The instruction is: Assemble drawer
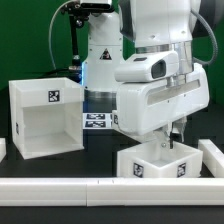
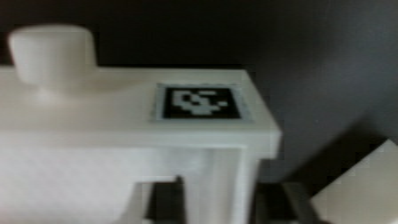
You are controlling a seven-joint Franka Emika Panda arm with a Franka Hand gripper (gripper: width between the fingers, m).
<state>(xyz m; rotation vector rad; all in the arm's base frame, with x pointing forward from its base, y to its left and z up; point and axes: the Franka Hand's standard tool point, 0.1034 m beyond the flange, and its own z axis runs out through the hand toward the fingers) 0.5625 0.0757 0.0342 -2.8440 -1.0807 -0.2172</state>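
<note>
The tray [image 1: 155,160] sat on the table [image 1: 70,163], to the exterior view's right of the housing [image 1: 40,115], whose open inside looked bare. The gripper [image 1: 172,141] hung at the tray's top edge; its spread could not be told.

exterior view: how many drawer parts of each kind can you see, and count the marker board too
cube housing: 1
box tray: 1
marker board: 1
total: 3
</note>
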